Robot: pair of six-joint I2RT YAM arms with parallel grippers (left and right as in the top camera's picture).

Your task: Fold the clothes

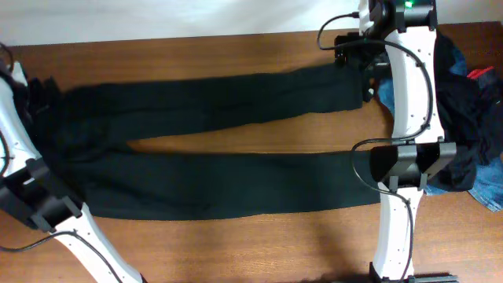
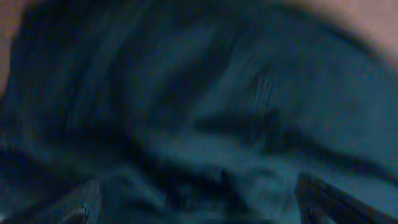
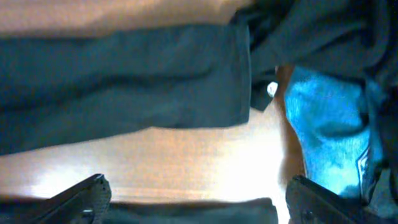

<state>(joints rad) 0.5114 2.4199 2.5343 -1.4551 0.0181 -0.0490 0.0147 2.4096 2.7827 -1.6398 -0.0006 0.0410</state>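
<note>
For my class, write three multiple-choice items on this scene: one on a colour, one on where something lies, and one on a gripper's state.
1. What colour are the spread trousers?
A. red
B. black
C. white

2. Where on the table is the heap of other garments?
A. right end
B. left end
C. middle

3. How do the right gripper jaws stand?
A. shut on a hem
B. shut on denim
C. open, empty

Key:
1 B: both legs look black in the overhead view.
2 A: the heap sits beside the right arm.
3 C: the right wrist view shows the jaws wide apart, holding nothing.
</note>
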